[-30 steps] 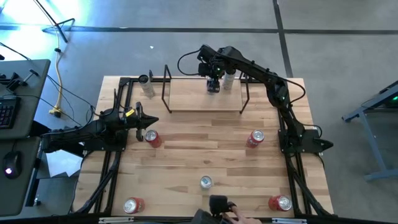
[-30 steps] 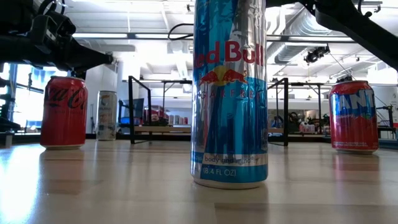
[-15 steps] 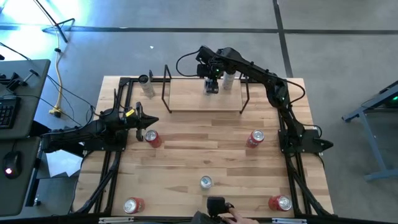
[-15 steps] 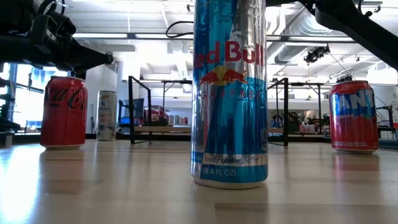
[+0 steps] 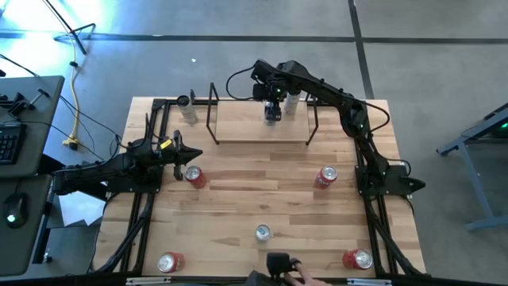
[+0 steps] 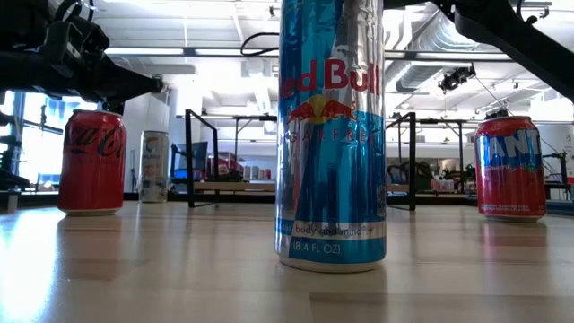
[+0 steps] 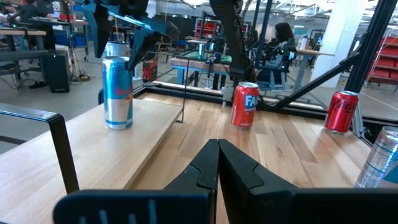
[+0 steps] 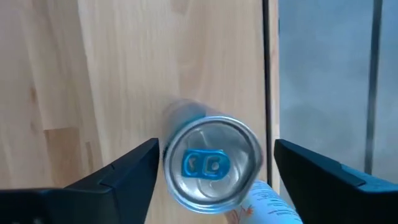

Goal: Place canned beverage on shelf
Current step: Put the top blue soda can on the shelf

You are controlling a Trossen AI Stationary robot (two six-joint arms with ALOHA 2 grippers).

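A tall blue and silver can (image 7: 117, 92) stands upright on its base on the shelf's light-wood board (image 5: 254, 125), near the far edge; its top shows in the right wrist view (image 8: 213, 163). My right gripper (image 5: 273, 102) is open above the can, pointing down. Its fingers stand on either side of the can's upper part with a gap on each side (image 8: 214, 155). My left gripper (image 5: 193, 154) is shut and empty at the table's left, beside a red can (image 5: 194, 176).
Black rod frames (image 5: 213, 113) (image 5: 313, 119) stand at the shelf's short ends. A second tall can stands just right of the can, another (image 5: 188, 110) at far left. Red cans (image 5: 326, 176) (image 5: 171, 262) (image 5: 359, 259) and a silver can (image 5: 263, 232) stand on the table. A person's hand (image 5: 298, 275) is at the near edge.
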